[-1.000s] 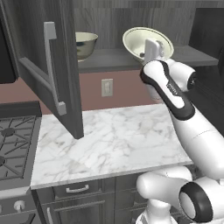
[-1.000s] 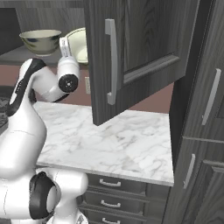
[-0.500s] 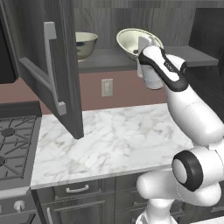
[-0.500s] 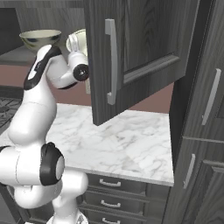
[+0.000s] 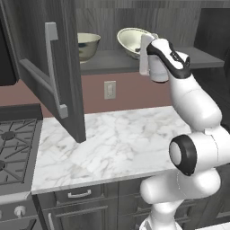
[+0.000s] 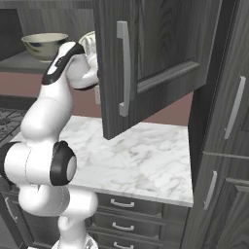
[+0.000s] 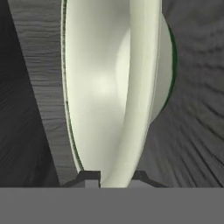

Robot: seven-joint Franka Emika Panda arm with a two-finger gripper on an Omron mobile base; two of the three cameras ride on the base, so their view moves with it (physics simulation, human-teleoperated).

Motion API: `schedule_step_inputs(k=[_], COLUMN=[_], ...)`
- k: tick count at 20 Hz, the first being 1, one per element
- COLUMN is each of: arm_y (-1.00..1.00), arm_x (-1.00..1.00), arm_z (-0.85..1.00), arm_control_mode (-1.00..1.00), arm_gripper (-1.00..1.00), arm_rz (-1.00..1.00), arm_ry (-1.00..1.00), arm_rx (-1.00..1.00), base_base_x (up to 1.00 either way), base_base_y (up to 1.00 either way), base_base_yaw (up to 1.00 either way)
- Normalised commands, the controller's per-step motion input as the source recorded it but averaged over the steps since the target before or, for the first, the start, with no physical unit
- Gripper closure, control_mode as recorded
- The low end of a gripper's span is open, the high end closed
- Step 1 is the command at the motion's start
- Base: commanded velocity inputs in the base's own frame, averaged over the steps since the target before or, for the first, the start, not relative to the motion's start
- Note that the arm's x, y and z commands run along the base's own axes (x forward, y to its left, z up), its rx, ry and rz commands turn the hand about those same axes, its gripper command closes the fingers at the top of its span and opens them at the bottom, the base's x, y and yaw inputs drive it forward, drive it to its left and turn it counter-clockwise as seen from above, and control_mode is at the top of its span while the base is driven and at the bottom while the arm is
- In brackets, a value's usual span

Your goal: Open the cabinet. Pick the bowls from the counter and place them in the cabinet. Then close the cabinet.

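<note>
The cabinet stands open, its left door [image 5: 49, 67] and right door [image 6: 155, 53] swung out over the counter [image 5: 117, 139]. One bowl [image 5: 87, 45] sits upright on the grey shelf [image 5: 112, 60] at the left, and it shows again as the bowl [image 6: 44, 44] in the right base view. A second bowl [image 5: 132, 41] hangs tilted just above the shelf to its right. My gripper [image 5: 144, 45] is shut on its rim. In the hand view this bowl [image 7: 105, 87] stands on edge, with the gripper [image 7: 116, 177] pinching the rim between its tips.
A black gas stove [image 5: 13, 148] borders the counter on the left. A wall outlet [image 5: 109, 90] sits below the shelf. Drawer fronts [image 5: 81, 194] run under the counter. A tall cabinet [image 6: 228, 121] rises at the right.
The arm has carried the held bowl leftward, toward the bowl on the shelf. The grip on the rim is unchanged.
</note>
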Motion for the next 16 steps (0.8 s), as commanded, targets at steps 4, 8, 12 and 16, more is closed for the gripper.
schedule_step_inputs(k=[4,8,12,16], arm_y=[-0.10,-0.09,-0.06,0.00], arm_x=[0.46,0.22,0.16,0.11], arm_z=[-0.13,-0.23,-0.27,-0.37], arm_control_mode=[-1.00,-1.00,-1.00,-1.00], arm_gripper=[1.00,1.00,1.00,-1.00], arm_rz=[0.10,0.07,0.02,0.00], arm_ry=[0.04,0.12,0.24,0.33], arm_rx=[0.00,0.00,0.00,0.00], base_base_x=[0.00,0.00,0.00,0.00], base_base_y=[0.00,0.00,0.00,0.00], base_base_yaw=[0.00,0.00,0.00,0.00])
